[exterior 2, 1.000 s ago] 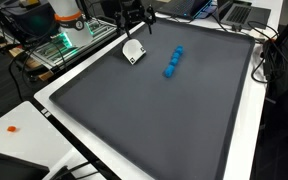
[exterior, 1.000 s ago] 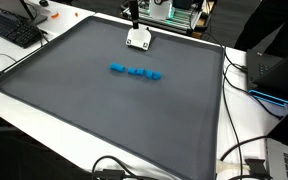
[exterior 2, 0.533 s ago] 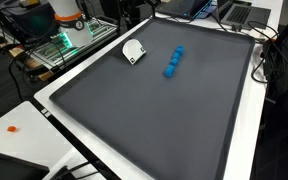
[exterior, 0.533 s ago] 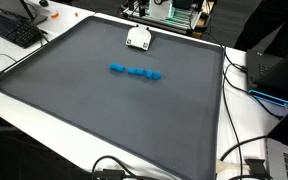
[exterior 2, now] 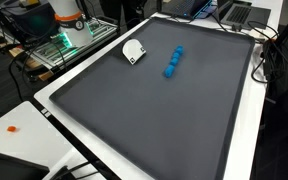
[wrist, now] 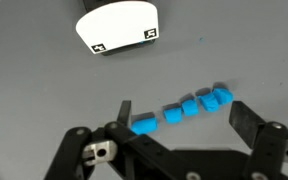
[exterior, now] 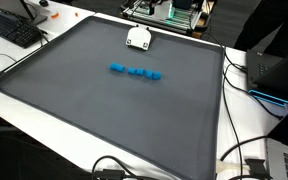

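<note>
On the grey mat (exterior: 94, 120) in an exterior view, blue blocks (exterior: 135, 71) lie in a row, a white object (exterior: 137, 38) beyond; in an exterior view the arm, lately above the white object (exterior 2: 133, 51), has left frame; wrist view: the gripper (wrist: 179, 112), spread wide and empty, hangs above the blocks.

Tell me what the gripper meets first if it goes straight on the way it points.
Probably the blue blocks: in the wrist view they lie on the mat, between the fingers of the open gripper. How far below is unclear.
</note>
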You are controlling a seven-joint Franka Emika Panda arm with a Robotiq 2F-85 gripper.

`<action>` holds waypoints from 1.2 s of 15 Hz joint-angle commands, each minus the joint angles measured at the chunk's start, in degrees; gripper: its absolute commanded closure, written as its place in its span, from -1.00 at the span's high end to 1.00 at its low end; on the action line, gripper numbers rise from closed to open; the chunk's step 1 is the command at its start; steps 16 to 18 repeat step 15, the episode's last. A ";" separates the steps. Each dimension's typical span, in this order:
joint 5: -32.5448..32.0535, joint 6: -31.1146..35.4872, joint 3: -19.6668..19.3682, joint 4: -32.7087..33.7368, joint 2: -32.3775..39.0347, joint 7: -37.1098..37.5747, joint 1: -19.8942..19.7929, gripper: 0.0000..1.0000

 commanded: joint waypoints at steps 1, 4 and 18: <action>-3.67 -1.12 0.70 3.50 3.83 -3.59 0.96 1.00; -4.60 -0.55 0.90 5.11 5.78 -5.28 1.65 1.00; -3.15 0.73 0.61 7.02 7.79 -6.68 2.55 1.00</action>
